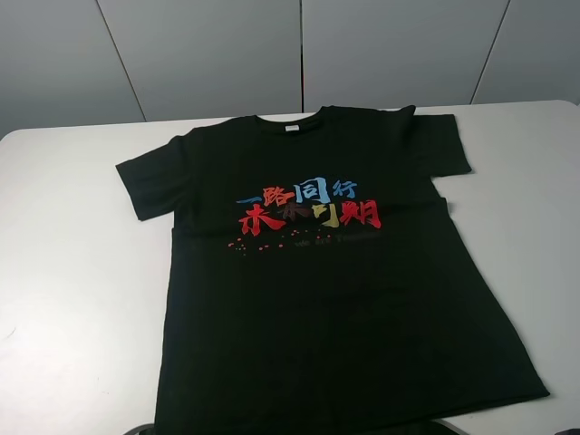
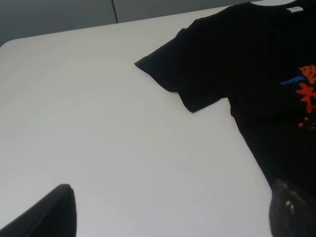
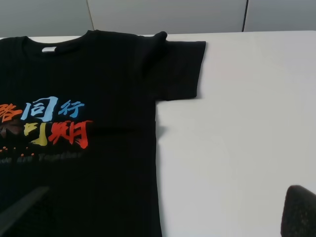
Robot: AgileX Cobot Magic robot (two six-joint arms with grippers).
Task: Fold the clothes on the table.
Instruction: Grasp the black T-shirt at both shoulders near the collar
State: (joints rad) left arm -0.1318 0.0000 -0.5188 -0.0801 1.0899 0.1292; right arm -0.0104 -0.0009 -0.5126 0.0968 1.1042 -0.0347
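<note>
Lying ahead of both jaws (parted): T-shirt (image 1: 317, 317)

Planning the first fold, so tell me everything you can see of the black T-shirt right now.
The black T-shirt lies flat and unfolded, front up, on the white table, turned slightly askew. It looks like soft cotton knit with faint creases. The short sleeve at the view's left and the short sleeve at the right are both spread out. The collar points toward the table's far edge and shows a white neck label. Red, blue, yellow and brown characters cross the chest. Only the table visibly touches it.
</note>
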